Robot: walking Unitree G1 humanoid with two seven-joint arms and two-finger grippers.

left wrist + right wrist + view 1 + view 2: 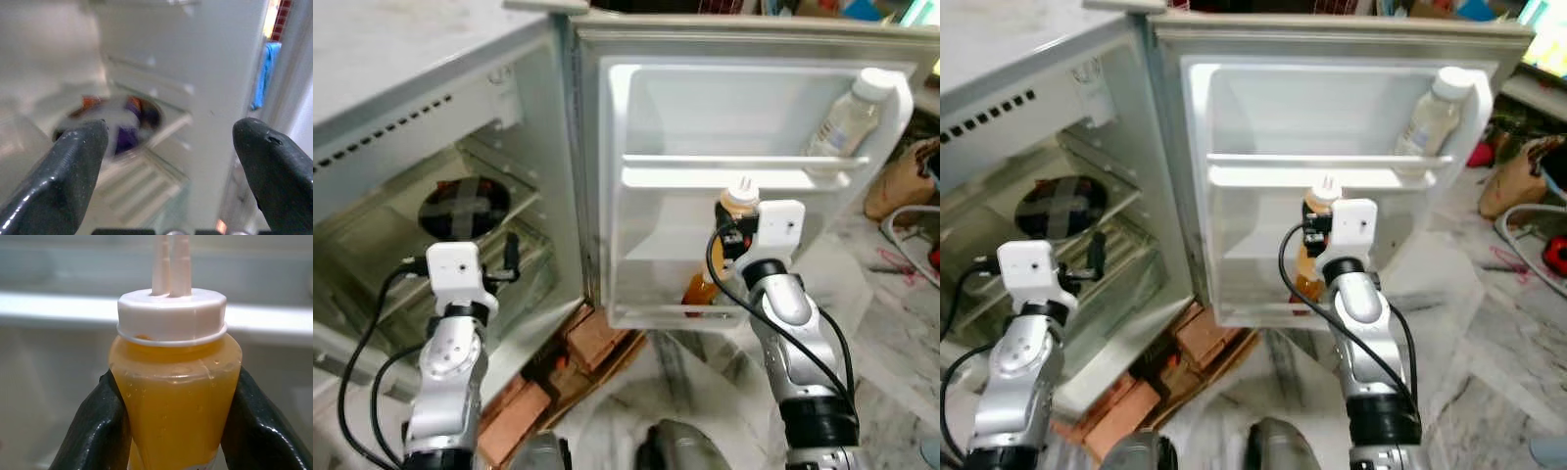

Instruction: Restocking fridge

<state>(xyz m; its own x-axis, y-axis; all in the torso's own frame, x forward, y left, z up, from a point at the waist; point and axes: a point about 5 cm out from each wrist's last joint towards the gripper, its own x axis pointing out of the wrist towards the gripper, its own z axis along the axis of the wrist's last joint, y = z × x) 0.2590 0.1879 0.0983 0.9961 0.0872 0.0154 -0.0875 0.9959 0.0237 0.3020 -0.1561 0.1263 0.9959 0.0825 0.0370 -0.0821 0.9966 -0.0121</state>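
Note:
An orange squeeze bottle (736,208) with a white nozzle cap stands upright in the lower shelf of the open fridge door (636,108). My right gripper (171,431) is shut on the orange squeeze bottle (173,396), with one black finger (95,431) pressed on each side below the cap. My left gripper (171,166) is open and holds nothing. It hovers in front of the fridge compartment, near a dark round lidded container (463,208) on a shelf.
A clear bottle with a white cap (847,117) sits in the door's upper shelf. Clear shelves (504,250) fill the fridge body. Bricks (597,338) prop the fridge on the marble floor. A brown bag (901,181) and cables lie at the right.

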